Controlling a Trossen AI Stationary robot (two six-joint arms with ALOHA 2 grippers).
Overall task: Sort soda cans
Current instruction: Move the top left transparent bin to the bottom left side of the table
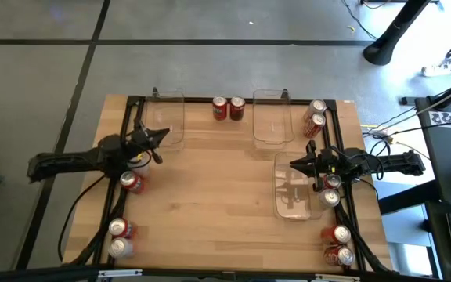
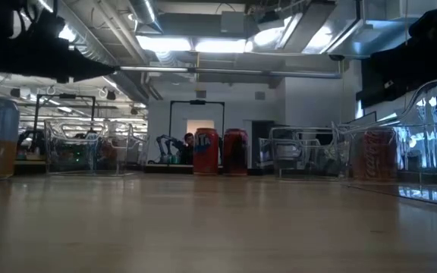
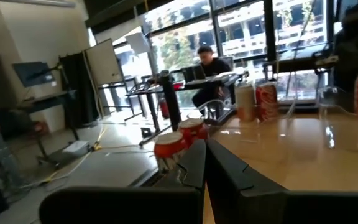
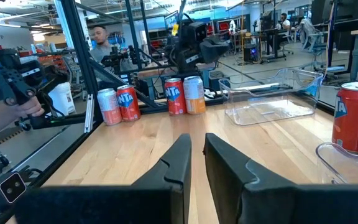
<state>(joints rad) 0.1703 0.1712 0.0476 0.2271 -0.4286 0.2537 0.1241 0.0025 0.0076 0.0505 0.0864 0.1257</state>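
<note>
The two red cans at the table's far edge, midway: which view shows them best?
The low view: the two red cans stand centred, upright, side by side. The high view shows their tops and part of their sides. In the wrist views I cannot identify them for certain.

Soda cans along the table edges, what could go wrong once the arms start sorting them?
1. Two soda cans stand right beside the right arm's wrist, behind the right gripper; a swing of that arm could topple them.
2. The corner cans sit close to the table edge; a clumsy nudge might send them off.
3. The right gripper hangs over one end of a clear tray; a low move could shove it.
</note>
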